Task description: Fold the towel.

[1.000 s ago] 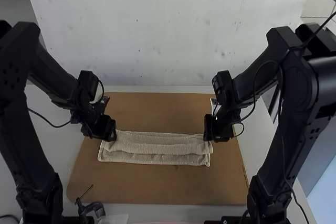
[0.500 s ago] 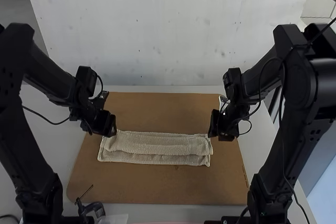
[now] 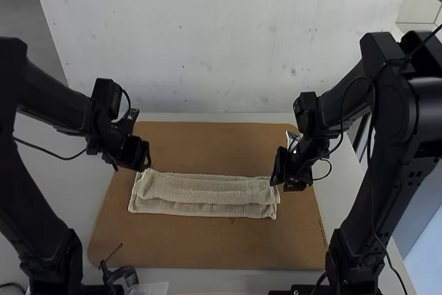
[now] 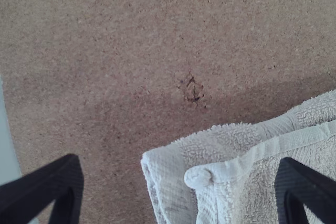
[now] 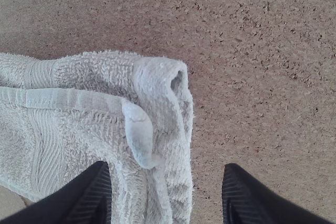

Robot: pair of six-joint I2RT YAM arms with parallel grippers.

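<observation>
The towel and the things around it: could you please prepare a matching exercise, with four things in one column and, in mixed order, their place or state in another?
1. Towel
2. Left gripper
3. Right gripper
4. Brown board

A. Open, by the towel end at the high view's right
B. Lying flat under the towel
C. Folded over on itself into a long, narrow strip
D. Open, by the towel end at the high view's left

Pairs: 1-C, 2-D, 3-A, 4-B
</observation>
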